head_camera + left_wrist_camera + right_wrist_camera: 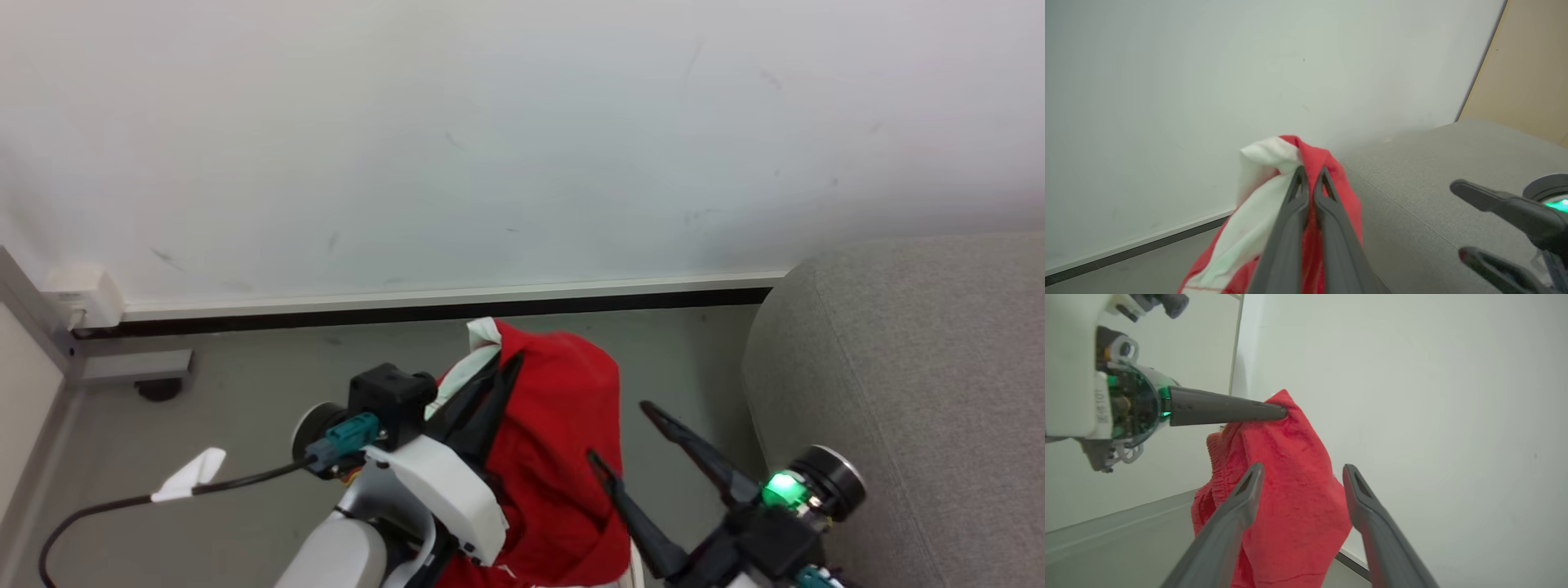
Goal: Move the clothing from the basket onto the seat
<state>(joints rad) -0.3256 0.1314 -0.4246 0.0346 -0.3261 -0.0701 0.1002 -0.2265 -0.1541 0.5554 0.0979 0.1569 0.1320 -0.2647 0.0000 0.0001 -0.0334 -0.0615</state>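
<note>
Two grippers appear in the head view, and we read them as follows. The left gripper [502, 365] has its fingers pressed together on a fold of the clothing [563, 433], a red garment with white trim, and holds it in the air above the grey floor [245, 384]. The cloth hangs from the pinch point in a loose bunch. In the left wrist view we see the two dark fingers clamped on red fabric, with a white band draped to their left. The right gripper [619, 430] stands just beside the hanging garment with its fingers spread wide. We cannot tell whether its nearer finger touches the cloth. In the right wrist view the red cloth lies beyond the gap between these fingers. The seat [914, 359], a grey woven sofa, lies to the right of both grippers, apart from the garment. A white wall [522, 139] with a dark skirting strip [424, 310] runs behind
</note>
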